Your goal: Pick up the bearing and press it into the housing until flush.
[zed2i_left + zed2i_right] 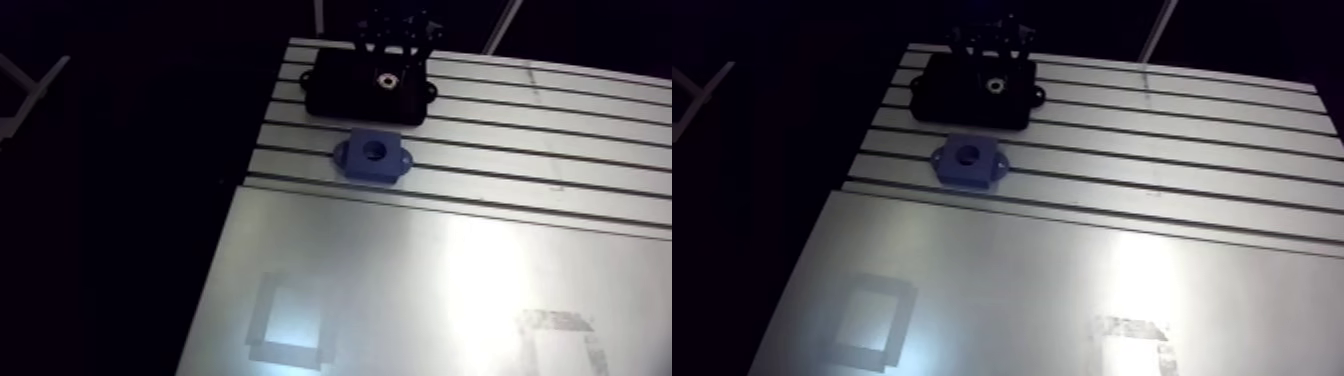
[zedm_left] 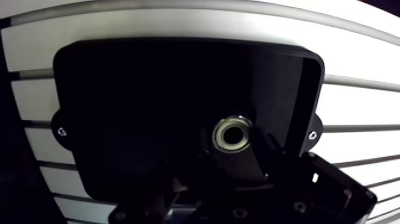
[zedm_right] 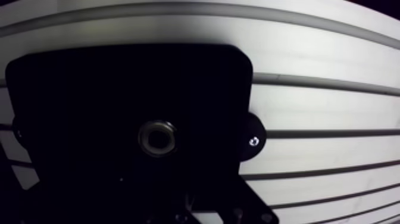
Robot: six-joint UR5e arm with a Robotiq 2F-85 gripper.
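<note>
A small silver ring bearing [image 2: 232,134] lies in a black tray [image 2: 131,101] at the far end of the slotted table. In the arm view the bearing [image 1: 385,80] shows as a bright dot on that tray [image 1: 345,90]. The blue housing [image 1: 372,156], a square block with a round bore and side lugs, sits one slot nearer than the tray. My gripper [image 2: 229,164] hovers just above the tray, dark against it. Its fingers stand apart on either side of the bearing with nothing held. In the arm view the gripper [image 1: 398,35] hangs over the tray's far edge.
The table [image 1: 520,150] has long slots in its far half and a smooth plate [image 1: 400,290] in its near half. A square tape outline [image 1: 290,320] marks the plate's near left. The table's left edge runs close beside the tray and the housing.
</note>
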